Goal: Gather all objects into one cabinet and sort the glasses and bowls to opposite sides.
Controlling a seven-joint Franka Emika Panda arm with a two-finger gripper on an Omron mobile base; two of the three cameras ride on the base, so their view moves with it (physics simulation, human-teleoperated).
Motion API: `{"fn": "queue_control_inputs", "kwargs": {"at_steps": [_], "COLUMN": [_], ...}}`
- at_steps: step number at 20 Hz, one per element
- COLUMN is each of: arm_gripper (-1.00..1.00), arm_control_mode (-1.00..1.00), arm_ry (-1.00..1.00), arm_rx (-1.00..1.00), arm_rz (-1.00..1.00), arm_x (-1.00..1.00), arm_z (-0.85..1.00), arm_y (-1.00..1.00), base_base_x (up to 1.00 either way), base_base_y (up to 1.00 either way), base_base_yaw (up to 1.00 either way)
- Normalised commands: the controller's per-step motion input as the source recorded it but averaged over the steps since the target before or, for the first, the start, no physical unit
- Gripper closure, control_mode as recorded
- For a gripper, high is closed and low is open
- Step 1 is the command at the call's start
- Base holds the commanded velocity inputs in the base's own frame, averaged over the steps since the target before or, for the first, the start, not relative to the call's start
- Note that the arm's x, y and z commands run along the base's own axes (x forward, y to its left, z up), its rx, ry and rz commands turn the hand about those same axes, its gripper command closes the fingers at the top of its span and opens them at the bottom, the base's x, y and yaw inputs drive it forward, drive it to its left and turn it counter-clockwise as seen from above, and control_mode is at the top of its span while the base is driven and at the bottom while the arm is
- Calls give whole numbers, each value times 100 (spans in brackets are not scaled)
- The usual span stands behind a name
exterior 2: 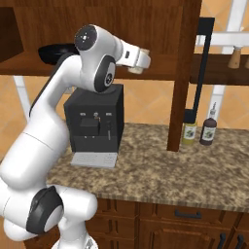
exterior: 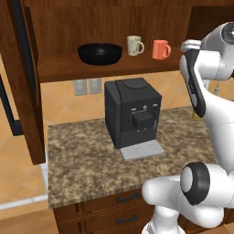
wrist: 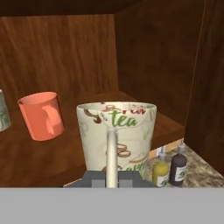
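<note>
Speckled granite worktop [exterior: 87, 160] fills the lower half of the left base view, carrying a black coffee machine [exterior: 132, 116] with a grey drip tray. Above it the dark reddish-brown cabinet [exterior: 68, 27] stands open, its door [exterior: 18, 82] swung to the left with the long black handle partly cut off by the frame edge. On the cabinet floor sit, from left to right, a wide black bowl [exterior: 100, 53], a cream mug [exterior: 135, 45] and a coral-orange mug [exterior: 160, 49], each apart from the next. The white arm covers the right edge, and the hand itself is hard to make out behind it.

Right base view: the arm rises across the coffee machine and reaches into the cabinet; the bowl is partly hidden behind the upper joint. A second cream mug [exterior 2: 137, 69] shows partly below the wrist (the fingers cannot be seen here). Two sauce bottles [exterior 2: 198, 130] stand on the worktop beside the cabinet's right wall, and a shelf further right is cut off.

Hand view: the hand [wrist: 112, 177] is clenched on the handle of the second cream mug, printed "tea", which hangs upright at the front edge of the cabinet floor, right of the coral-orange mug. The first cream mug is cropped at the left edge.
</note>
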Motion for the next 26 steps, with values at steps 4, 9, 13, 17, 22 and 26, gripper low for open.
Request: {"fn": "queue_control_inputs", "kwargs": {"at_steps": [4,9,13,17,22,26], "arm_gripper": [100,100,100,100,100,100], "arm_control_mode": [-100,-100,-100,-100,-100,-100], "arm_ry": [-2,-5,0,0,0,0], "arm_rx": [0,0,0,0,-1,-4], "arm_rz": [0,0,2,7,2,0], "arm_x": [22,46,44,25,19,5], "arm_z": [-10,0,-1,-6,-17,-31], "arm_y": [0,0,-26,-50,-14,-2], "base_base_x": [0,0,0,0,0,0], "base_base_y": [0,0,0,0,0,0], "base_base_yaw": [0,0,0,0,0,0]}}
